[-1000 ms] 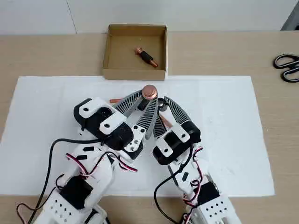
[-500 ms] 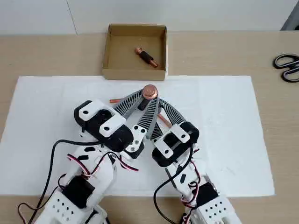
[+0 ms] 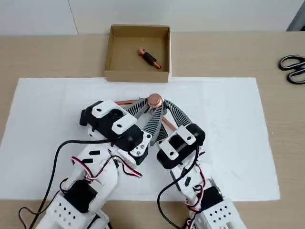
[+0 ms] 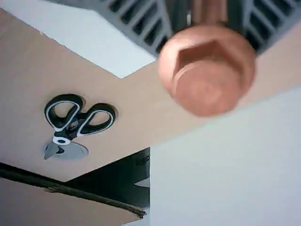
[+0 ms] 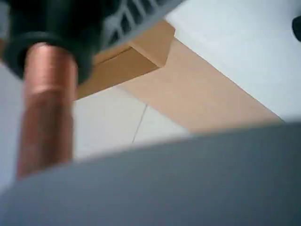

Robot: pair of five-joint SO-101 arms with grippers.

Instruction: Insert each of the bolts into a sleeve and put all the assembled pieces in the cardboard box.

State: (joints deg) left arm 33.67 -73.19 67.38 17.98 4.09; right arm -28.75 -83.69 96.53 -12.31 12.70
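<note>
— Left gripper (image 3: 148,109) first: holding what?
— Clamped on a copper bolt (image 3: 154,101), by the shaft just under the hexagonal head, with the head turned up toward the high camera.
— And the right gripper (image 3: 164,109)?
— Closed around a black sleeve (image 5: 51,28), with a copper shaft coming out of its end. Placed tip to tip with the left gripper, above the far part of the paper, near the front wall of the box.
— Now from the biggest to the smallest. Under everything?
— Wooden table (image 3: 47,52). On its middle, a white paper sheet (image 3: 228,133), with both arms above it.
— Behind the sheet?
— Open cardboard box (image 3: 108,52), standing right at the far edge of the sheet.
— Off to the side?
— Pair of scissors (image 3: 293,69) with black handles, lying on bare wood on the right arm's side, well apart from the box.
— Inside the box?
— One assembled piece (image 3: 149,57) on the bottom: copper bolt in a black sleeve, lying slantwise, apart from the walls.
— And the smallest?
— Two thin copper things flat on the paper. Beside the left gripper, a copper rod (image 3: 123,101), partly hidden by that arm. Under the right gripper, a second copper rod (image 3: 167,125), between its fingers.
</note>
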